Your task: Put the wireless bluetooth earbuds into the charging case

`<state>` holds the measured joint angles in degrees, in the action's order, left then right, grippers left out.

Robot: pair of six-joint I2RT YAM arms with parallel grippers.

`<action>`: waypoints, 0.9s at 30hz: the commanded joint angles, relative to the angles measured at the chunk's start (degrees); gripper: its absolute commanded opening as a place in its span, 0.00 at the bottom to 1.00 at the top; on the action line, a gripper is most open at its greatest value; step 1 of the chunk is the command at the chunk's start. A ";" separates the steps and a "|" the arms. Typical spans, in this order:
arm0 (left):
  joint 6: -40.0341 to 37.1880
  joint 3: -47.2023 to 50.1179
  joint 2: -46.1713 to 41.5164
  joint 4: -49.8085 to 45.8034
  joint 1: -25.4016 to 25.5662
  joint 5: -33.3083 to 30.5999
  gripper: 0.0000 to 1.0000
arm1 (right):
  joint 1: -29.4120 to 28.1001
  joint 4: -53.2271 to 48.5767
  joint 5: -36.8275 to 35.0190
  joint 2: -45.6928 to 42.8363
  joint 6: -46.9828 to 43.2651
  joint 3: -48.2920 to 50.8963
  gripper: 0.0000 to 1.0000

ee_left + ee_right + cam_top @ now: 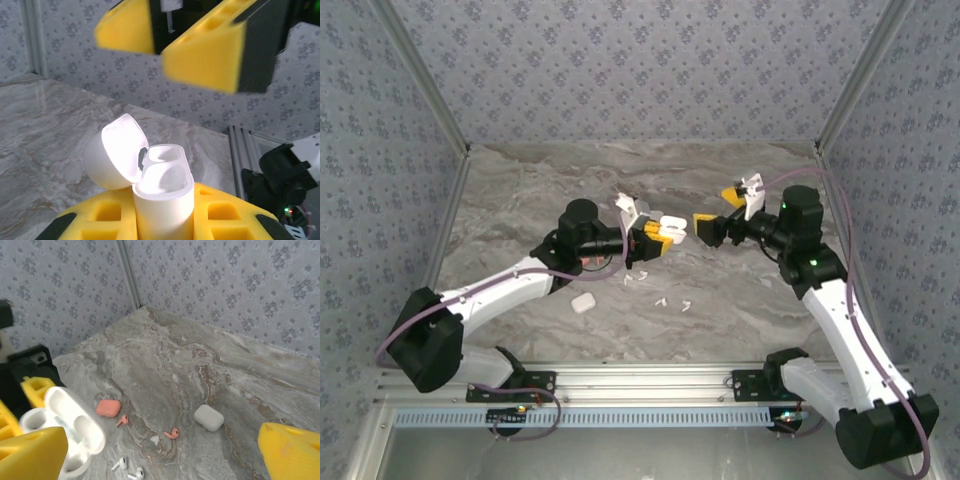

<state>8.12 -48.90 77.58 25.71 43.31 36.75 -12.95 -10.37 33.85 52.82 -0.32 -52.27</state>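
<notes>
A white charging case (162,200) stands upright with its lid (117,150) hinged open, and my left gripper (162,222) is shut on its body, held above the table (665,228). Whether anything sits in its wells I cannot tell. My right gripper (717,210) hangs open just right of the case, nothing between its yellow fingers (292,452). The open case (70,430) shows beside the right gripper's left finger. On the table lie four white earbuds (120,463) (136,473) and two orange-red earbuds (121,420) (172,434).
A salmon-orange closed case (108,408) and a white closed case (208,417) rest on the marble table (200,365). A small white bit (155,440) lies between the earbuds. The closed white case (583,302) sits near the left arm. Patterned walls enclose three sides.
</notes>
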 commanded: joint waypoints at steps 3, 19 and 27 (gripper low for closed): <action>-3.71 3.18 -3.66 2.23 0.36 -6.65 0.00 | 0.69 -12.25 -1.79 -1.78 3.60 0.32 1.00; -9.42 10.07 -10.80 0.05 0.37 -21.25 0.00 | -12.72 -16.96 -14.08 3.15 23.02 18.78 0.78; -9.50 9.90 -10.56 0.17 0.36 -21.19 0.00 | -21.15 -11.92 -21.75 13.39 28.75 19.99 0.61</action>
<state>-0.47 -38.89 67.90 25.08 43.29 16.16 -32.69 -24.91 17.06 63.57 24.73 -32.01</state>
